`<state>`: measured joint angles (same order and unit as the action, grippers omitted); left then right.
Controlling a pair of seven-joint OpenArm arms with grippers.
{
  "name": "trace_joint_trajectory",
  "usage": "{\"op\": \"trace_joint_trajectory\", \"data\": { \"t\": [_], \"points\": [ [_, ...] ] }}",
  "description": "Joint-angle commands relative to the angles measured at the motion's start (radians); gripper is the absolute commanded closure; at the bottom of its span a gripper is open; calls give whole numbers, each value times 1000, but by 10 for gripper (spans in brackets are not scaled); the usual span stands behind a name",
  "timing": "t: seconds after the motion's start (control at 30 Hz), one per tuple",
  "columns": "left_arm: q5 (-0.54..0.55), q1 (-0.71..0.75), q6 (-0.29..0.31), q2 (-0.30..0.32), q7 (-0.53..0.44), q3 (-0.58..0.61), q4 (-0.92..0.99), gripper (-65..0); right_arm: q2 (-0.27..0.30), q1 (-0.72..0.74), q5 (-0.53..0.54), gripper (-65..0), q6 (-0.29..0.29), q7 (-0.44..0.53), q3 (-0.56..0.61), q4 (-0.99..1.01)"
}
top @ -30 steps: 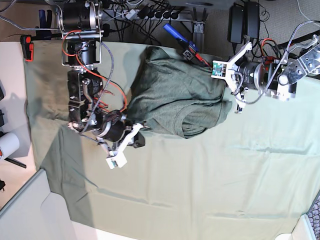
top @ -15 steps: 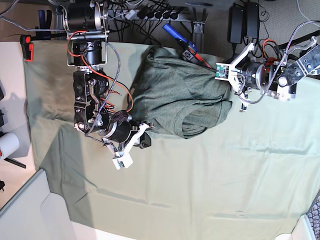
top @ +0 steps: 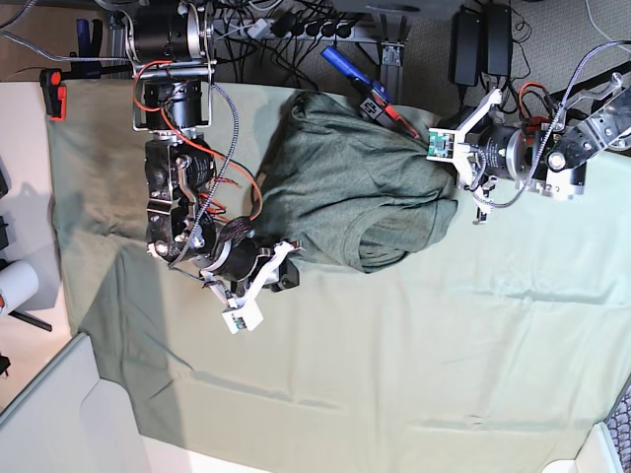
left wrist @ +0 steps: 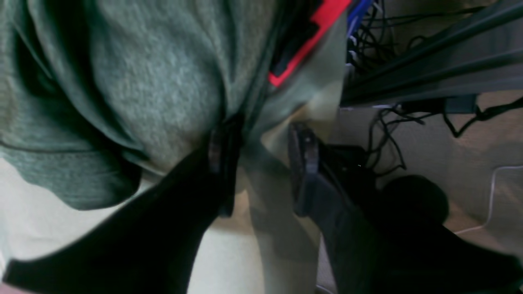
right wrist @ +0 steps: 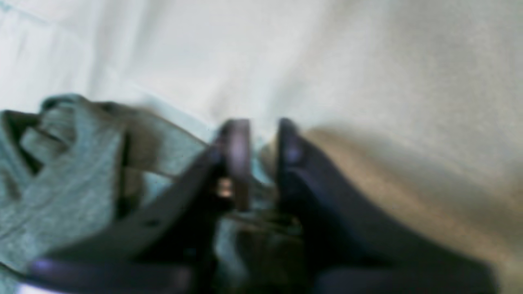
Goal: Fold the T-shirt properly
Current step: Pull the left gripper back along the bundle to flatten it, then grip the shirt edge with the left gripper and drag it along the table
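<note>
The dark olive T-shirt (top: 345, 192) lies bunched in a wrinkled heap at the far middle of the mint table cloth (top: 444, 345). My left gripper (top: 452, 168) sits at the heap's right edge. In the left wrist view the left gripper (left wrist: 261, 163) is open; only table cloth shows in its gap, and one finger (left wrist: 220, 163) touches the T-shirt (left wrist: 155, 81). My right gripper (top: 286, 268) rests at the heap's lower left corner. The blurred right wrist view shows the right gripper (right wrist: 263, 151) with a narrow gap; T-shirt (right wrist: 73, 183) fabric lies there, pinched or loose I cannot tell.
A red and blue clamp (top: 360, 84) grips the far table edge just behind the shirt. Another red clamp (top: 54, 94) sits at the far left corner. Cables and a power strip (top: 296, 25) run behind the table. A grey panel (top: 49, 414) stands at the near left.
My left gripper has opened and let go of the shirt's right edge. The right arm shifted slightly toward the shirt and its fingers parted a little.
</note>
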<state>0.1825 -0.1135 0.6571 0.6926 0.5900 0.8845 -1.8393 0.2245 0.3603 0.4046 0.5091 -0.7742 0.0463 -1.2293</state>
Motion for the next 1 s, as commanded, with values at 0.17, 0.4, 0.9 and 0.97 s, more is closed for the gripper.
{"op": "trace_joint_trajectory", "data": {
  "t": [0.17, 0.4, 0.9, 0.97],
  "points": [
    [-65, -14, -75, -16, -38, -6, 2, -33, 8, 26, 3, 0, 12, 18, -5, -12],
    [-127, -19, -77, -105, -56, -6, 145, 0, 8, 18, 3, 0, 12, 8, -5, -12],
    [-161, -156, -122, -122, -87, -6, 251, 0, 10, -15, 7, 0, 13, -40, -5, -12],
    [-159, -176, -124, -122, -87, -6, 253, 0, 14, -15, 8, 0, 13, -43, -5, -12]
  ]
}}
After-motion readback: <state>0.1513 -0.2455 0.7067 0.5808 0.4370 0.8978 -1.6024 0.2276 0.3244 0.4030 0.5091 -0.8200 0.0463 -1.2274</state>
